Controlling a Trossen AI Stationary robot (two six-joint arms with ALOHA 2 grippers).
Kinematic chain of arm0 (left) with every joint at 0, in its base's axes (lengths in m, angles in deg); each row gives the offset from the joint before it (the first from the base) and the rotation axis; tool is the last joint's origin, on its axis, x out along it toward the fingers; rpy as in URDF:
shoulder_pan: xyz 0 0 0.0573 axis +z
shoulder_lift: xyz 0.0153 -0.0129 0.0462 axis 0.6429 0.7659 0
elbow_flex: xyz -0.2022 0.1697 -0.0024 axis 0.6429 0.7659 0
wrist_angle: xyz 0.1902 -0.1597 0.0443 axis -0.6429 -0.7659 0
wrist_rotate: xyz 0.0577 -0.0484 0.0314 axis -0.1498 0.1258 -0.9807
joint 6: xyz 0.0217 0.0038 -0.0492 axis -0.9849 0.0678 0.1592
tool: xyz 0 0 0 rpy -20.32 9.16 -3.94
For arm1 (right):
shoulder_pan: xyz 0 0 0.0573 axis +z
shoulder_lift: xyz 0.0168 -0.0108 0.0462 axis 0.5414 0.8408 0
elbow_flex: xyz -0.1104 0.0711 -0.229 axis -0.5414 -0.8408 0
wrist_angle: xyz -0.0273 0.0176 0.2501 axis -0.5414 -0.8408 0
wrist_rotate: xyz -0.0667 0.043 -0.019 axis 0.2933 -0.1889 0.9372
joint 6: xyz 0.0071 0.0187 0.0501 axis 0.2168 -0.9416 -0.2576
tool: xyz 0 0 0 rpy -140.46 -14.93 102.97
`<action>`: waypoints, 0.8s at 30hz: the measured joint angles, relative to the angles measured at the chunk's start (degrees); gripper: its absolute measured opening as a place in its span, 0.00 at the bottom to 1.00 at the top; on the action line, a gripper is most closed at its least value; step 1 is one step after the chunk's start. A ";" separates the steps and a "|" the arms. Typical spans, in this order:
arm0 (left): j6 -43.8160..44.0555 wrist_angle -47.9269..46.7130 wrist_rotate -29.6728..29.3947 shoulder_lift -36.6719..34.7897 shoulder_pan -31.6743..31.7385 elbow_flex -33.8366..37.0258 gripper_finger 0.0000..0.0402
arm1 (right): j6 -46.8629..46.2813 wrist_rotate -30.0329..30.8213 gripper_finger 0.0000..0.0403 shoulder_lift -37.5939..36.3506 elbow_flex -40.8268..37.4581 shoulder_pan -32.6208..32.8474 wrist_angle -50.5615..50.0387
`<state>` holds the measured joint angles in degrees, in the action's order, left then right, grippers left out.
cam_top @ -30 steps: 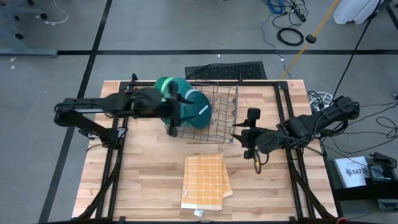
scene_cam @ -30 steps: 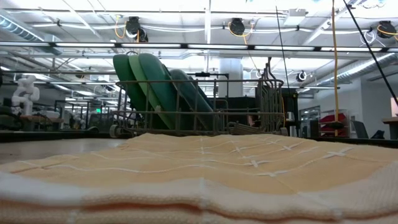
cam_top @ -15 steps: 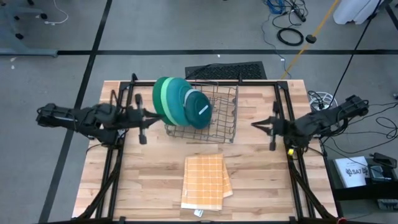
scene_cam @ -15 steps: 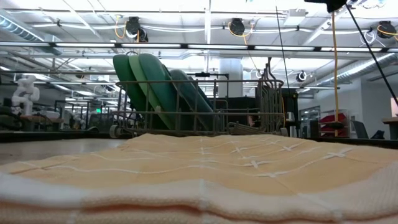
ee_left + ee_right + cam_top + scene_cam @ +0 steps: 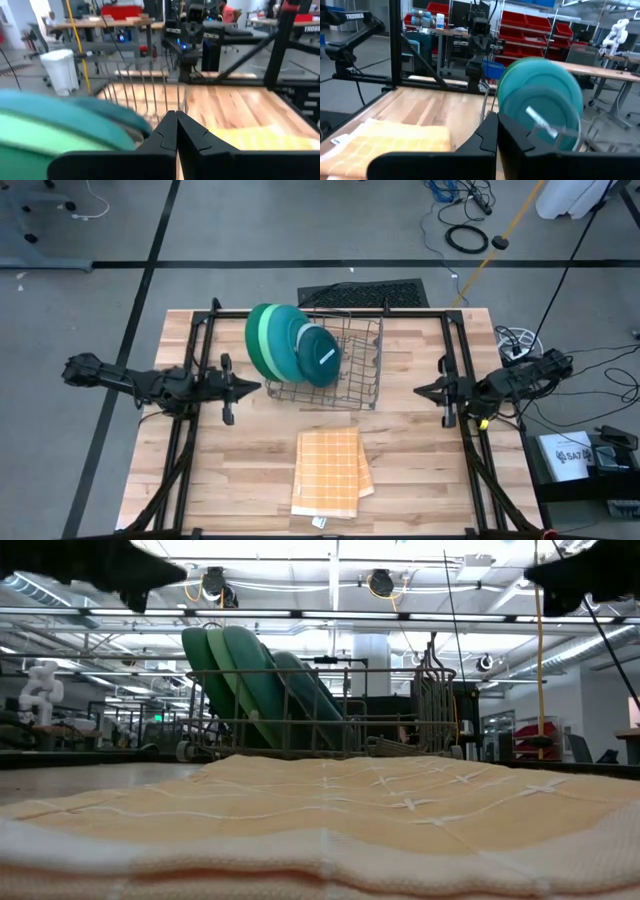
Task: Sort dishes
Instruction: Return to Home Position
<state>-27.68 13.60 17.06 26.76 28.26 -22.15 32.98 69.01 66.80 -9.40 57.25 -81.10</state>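
The plates [image 5: 290, 350] stand on edge in the left end of the grey wire rack [image 5: 362, 375]. They are packed face to face, with their tops leaning toward the left side of the wooden surface [image 5: 240, 470]. From above they overlap as round discs. A mid green plate [image 5: 253, 340] is outermost on the left, with a light green plate [image 5: 268, 345] against it, then teal. A dark teal plate [image 5: 318, 365] sits nearest the rack's middle and carries a small pale stripe on its face. In the low view the leaning rims rise above the rack's top wire.

The left hand [image 5: 258, 387] hangs over the surface just beside the rack's near left corner, apart from it. Its fingers [image 5: 167, 132] are pressed together on nothing. The right hand [image 5: 418, 391] sits over the right side, apart from the rack, with its fingers [image 5: 490, 132] likewise pressed together and holding nothing.

An orange-yellow checked cloth [image 5: 330, 470] lies flat on the surface in front of the rack, not touching it.
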 joint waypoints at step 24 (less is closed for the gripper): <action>2.95 6.05 7.99 -18.89 0.00 17.55 0.00 | -5.75 -5.39 0.00 -6.57 -8.97 -0.02 -2.42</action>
<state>-24.73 19.65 25.05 7.87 28.26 -4.61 27.24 63.62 60.23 -18.37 57.23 -83.52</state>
